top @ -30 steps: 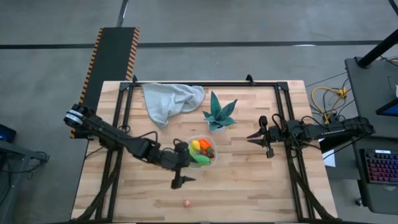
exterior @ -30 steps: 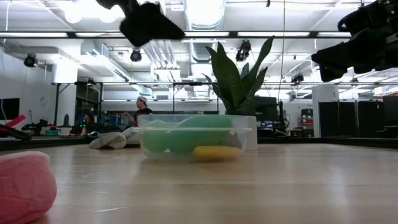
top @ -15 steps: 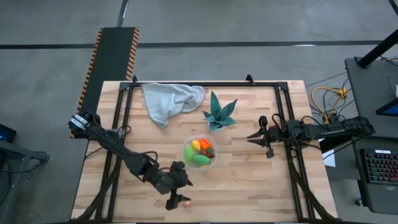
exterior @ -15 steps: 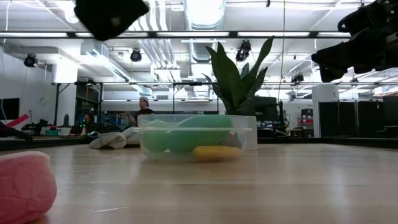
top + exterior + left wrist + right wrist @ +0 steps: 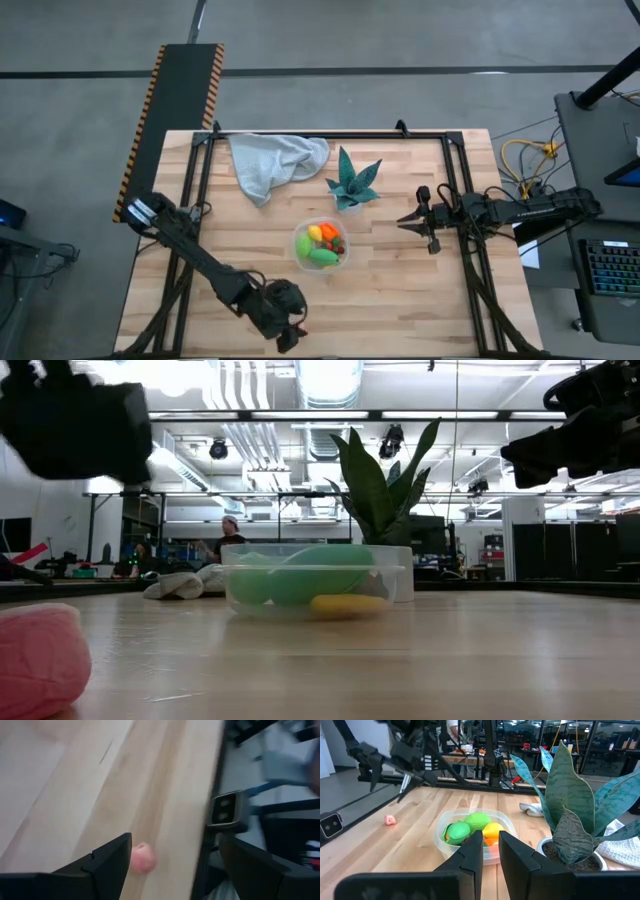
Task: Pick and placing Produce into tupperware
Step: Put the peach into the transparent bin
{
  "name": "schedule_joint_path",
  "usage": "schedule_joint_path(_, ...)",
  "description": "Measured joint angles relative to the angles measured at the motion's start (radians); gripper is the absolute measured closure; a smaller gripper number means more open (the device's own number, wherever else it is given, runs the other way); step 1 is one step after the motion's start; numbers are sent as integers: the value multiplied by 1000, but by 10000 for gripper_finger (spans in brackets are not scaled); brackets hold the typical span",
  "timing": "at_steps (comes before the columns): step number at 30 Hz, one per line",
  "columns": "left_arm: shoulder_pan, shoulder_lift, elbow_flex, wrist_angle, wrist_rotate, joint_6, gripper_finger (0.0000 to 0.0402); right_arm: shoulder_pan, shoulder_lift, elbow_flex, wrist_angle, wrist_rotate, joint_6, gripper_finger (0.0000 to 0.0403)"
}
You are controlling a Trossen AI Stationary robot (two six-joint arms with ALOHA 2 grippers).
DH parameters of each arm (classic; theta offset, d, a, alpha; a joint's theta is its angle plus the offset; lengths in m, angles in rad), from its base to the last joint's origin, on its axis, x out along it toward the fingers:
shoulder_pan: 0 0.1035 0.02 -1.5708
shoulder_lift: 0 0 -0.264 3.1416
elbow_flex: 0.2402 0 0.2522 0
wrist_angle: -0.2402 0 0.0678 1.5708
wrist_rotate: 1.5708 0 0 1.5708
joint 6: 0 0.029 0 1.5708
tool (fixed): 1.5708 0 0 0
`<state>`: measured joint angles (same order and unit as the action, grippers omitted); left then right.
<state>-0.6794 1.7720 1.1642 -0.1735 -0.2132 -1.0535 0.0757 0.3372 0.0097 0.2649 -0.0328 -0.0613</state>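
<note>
Pink piece loose at front edge

Pink produce bit (image 5: 143, 858) is small, round, soft-looking, lying on bare wood by the table (image 5: 400, 290) front edge. I see left gripper (image 5: 287, 335) over it, fingers spread wide, nothing held. Tupperware (image 5: 322, 244) sits mid-table, well apart, holding green, yellow and orange pieces. Right gripper (image 5: 404, 222) waits right of it, fingers nearly together, empty. Plank top, open workshop behind. Little margin beyond the pink bit.
</note>
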Motion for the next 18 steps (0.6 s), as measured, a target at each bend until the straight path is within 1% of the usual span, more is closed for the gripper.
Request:
schedule_joint_path(3, -10, 65, 87, -123, 0, -50, 119, 0, 0, 0, 0, 0, -1, 349)
schedule_joint_path(7, -25, 154, 242, -348, -5, -117, 119, 0, 0, 0, 0, 0, -3, 349)
schedule_joint_path(9, -33, 198, 318, -459, -29, -131, 119, 0, 0, 0, 0, -1, -1, 349)
schedule_joint_path(12, -33, 247, 409, -577, -64, -179, 119, 0, 0, 0, 0, -2, 1, 349)
schedule_joint_path(15, -32, 288, 459, -587, -68, -196, 119, 0, 0, 0, 0, -4, 12, 349)
schedule_joint_path(18, -32, 323, 486, -589, -44, -209, 119, 0, 0, 0, 0, -16, 12, 349)
